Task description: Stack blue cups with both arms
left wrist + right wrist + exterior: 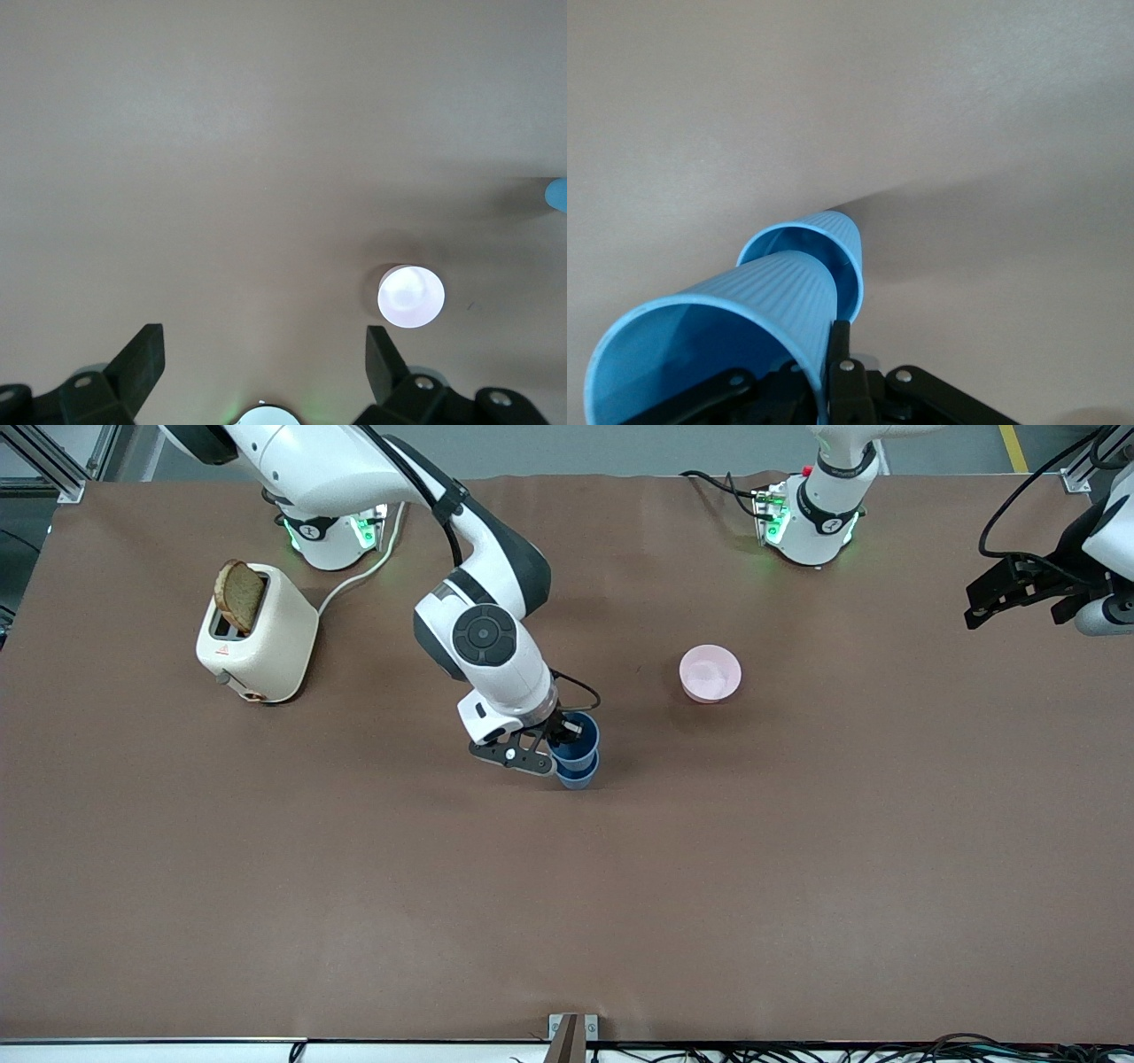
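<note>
Your inventory, largest first. One toaster (pixel 257 633), toward the right arm's end of the table from the right gripper, holds one slice of bread (pixel 240 595) upright in a slot. One pale pink bowl (pixel 710 673), between the two grippers, looks empty, though its inside is washed out. Two blue cups: the upper cup (pixel 578 737) sits partly inside the lower cup (pixel 578 773). Right gripper (pixel 560 737) is closed on the upper cup's rim. Left gripper (pixel 997 598) waits at the table's edge, fingers (pixel 142 363) spread wide, holding nothing.
</note>
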{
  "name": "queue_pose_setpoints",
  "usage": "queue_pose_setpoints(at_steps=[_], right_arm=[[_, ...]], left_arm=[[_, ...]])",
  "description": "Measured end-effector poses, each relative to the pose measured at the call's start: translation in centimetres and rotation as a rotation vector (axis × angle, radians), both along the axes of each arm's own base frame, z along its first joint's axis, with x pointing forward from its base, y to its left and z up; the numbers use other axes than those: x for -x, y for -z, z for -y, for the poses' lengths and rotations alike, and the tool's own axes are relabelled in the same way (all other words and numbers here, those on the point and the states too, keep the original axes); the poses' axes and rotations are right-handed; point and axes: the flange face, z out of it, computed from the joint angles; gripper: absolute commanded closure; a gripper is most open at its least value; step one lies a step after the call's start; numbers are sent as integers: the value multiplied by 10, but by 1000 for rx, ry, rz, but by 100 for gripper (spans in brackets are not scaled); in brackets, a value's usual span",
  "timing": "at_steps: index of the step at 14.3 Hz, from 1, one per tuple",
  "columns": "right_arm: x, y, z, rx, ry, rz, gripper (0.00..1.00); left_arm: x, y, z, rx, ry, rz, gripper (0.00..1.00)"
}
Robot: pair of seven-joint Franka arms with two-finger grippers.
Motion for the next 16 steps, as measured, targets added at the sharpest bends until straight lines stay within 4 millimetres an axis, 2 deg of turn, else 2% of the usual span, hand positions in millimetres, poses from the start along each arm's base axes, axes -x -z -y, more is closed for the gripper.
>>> queue_pose_setpoints(at_steps=[2, 3, 4, 5, 7, 8, 10, 12, 14, 15, 16], right_arm=[[0, 2, 0, 7, -4, 2, 95], [0, 2, 0, 8, -5, 2, 90], [0, 2, 0, 8, -5, 3, 68], [0, 2, 0, 7, -5, 3, 29], [0, 2, 0, 6, -3, 4, 4], [0, 2, 0, 5, 5, 4, 0], [-1, 0, -1, 2, 19, 7, 0], [-7, -12, 2, 10, 17, 42, 0], [-15, -41, 19, 72, 12, 96, 0], [-22, -65, 37, 120, 24, 113, 0], [-31, -95, 65, 156, 54, 130, 0]], left_arm=[[0, 0, 1, 0, 2, 1, 0], [0, 0, 2, 0, 5, 1, 0], [0, 0, 3, 0, 8, 1, 0], [0, 1, 4, 0, 13, 0, 0], [0, 1, 3, 1, 39, -2, 0], [0, 1, 2, 2, 54, -2, 0], [0, 1, 0, 2, 68, -3, 0], [0, 1, 0, 2, 76, -3, 0], [0, 1, 1, 2, 82, -3, 0], [0, 1, 1, 2, 85, -4, 0], [0, 1, 1, 2, 87, -5, 0]])
